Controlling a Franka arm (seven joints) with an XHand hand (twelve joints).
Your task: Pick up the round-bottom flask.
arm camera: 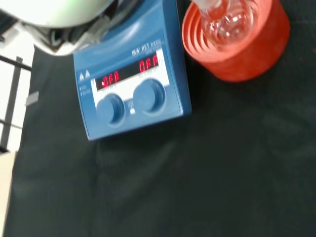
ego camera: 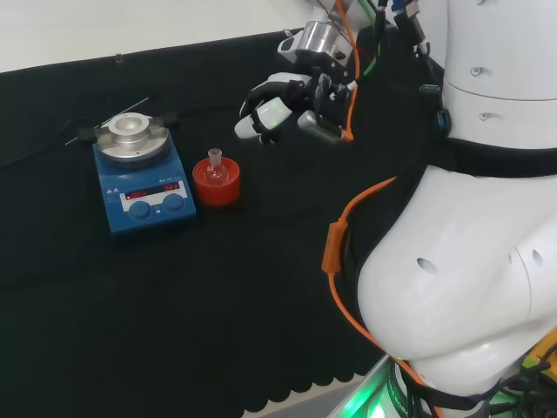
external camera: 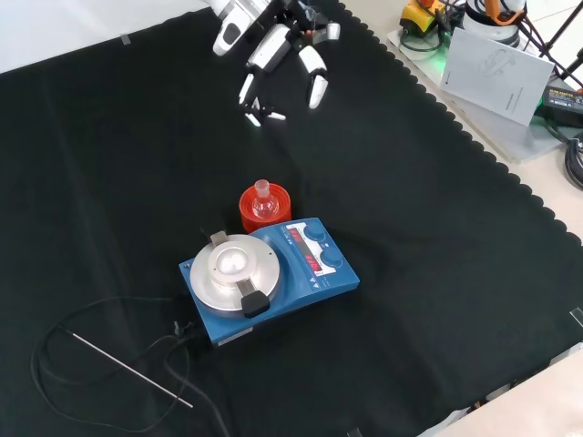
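Black cloth bench, hand aloft and empty

A scalloped-edged black cloth [external camera: 437,300] covers the bench, pale floor beyond it. In the front view the hand [external camera: 273,45] hangs at 12 o'clock, fingers spread and relaxed, holding nothing, well apart from the round-bottom flask [external camera: 264,206]. The flask sits upright in a red ribbed stand [external camera: 248,214], just beside a blue hotplate [external camera: 319,273], at its 12 o'clock.

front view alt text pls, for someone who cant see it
A clear round-bottom flask sits neck-up in a red ribbed stand on black cloth, right behind a blue hotplate stirrer with a round metal top. The robot's black and white hand hovers above at the view's top, fingers relaxed and holding nothing, well apart from the flask.
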